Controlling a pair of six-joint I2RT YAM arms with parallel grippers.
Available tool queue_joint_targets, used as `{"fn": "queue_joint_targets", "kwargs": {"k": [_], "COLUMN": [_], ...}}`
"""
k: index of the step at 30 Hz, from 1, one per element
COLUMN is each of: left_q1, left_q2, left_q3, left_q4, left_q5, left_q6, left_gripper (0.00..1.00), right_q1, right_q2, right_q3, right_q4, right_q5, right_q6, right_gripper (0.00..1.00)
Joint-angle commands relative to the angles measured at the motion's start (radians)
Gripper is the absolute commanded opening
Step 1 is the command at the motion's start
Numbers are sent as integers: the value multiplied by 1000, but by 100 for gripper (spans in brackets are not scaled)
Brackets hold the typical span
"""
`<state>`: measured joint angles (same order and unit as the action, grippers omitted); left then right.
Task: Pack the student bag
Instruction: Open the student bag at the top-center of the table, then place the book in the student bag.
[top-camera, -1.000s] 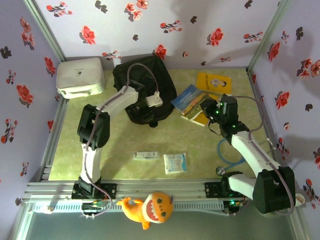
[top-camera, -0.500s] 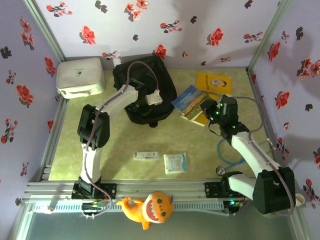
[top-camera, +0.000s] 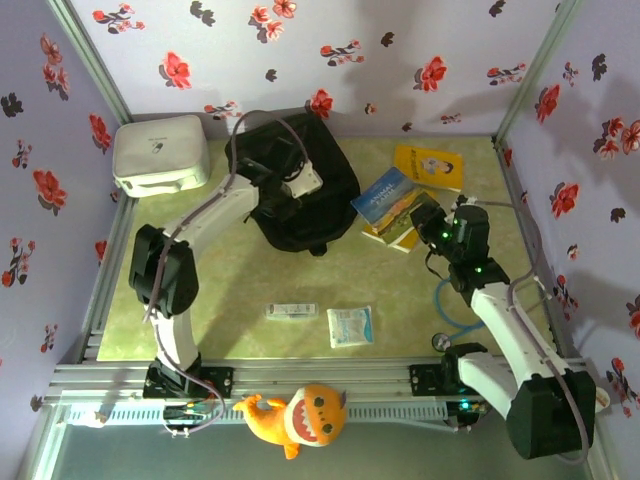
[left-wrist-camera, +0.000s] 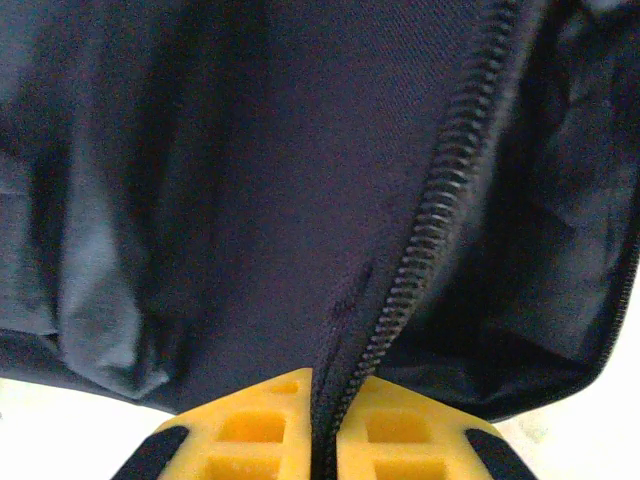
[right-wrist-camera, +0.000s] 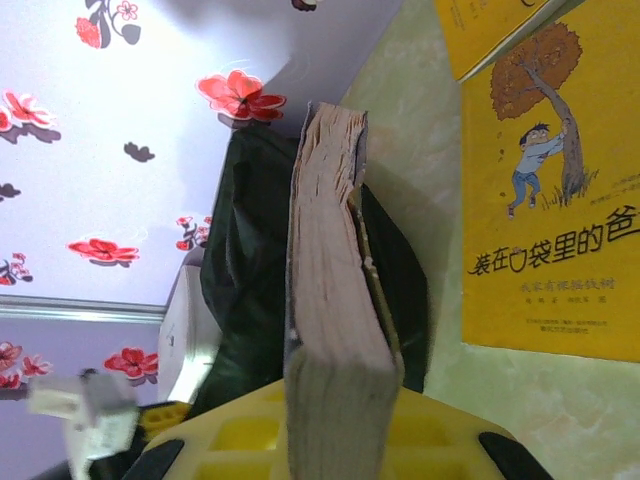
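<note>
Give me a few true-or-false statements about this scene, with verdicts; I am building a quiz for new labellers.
1. The left gripper is shut on the backpack, right at its zipper. True.
2. The right gripper is empty. False: it grips a book by its edge.
3. In the top view, the white box lies left of the backpack. True.
4. The orange plush toy is inside the backpack. False: it lies at the near edge, between the arm bases.
5. A yellow book lies flat on the table. True.
</note>
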<state>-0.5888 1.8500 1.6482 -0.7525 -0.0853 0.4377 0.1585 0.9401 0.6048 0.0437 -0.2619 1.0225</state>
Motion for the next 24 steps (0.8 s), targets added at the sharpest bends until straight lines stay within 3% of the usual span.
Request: {"fn": "queue_joint_targets", "kwargs": {"k": [1,8,12,18,21,24], "left_q1": [5,0,-14,-46,-69,-86], "left_q2": [-81,-213,-285,-312,-304,-300], "left_q3": [-39,-176,-259,-276,-264,-255], "left_q4": [132,360,495,536,538,548], "left_q5": [13,12,18,47,48,48], "left_q6": [-76,-147,-152,-139,-127,-127], "left_gripper": [9,8,7,5,4,3], "right_q1": [-8,-4,20,96,127,168], "right_q2": [-59,-60,-11,136,240,317], "right_q3": [1,-13,-25,-12,-9,44], "right_q4": [19,118,174,229,390,395], "right_q5": [-28,-159,-170,-118,-144,-117], "right_q6": [-54,3,62,204,338,362], "right_gripper": [11,10,10,10,10,10]}}
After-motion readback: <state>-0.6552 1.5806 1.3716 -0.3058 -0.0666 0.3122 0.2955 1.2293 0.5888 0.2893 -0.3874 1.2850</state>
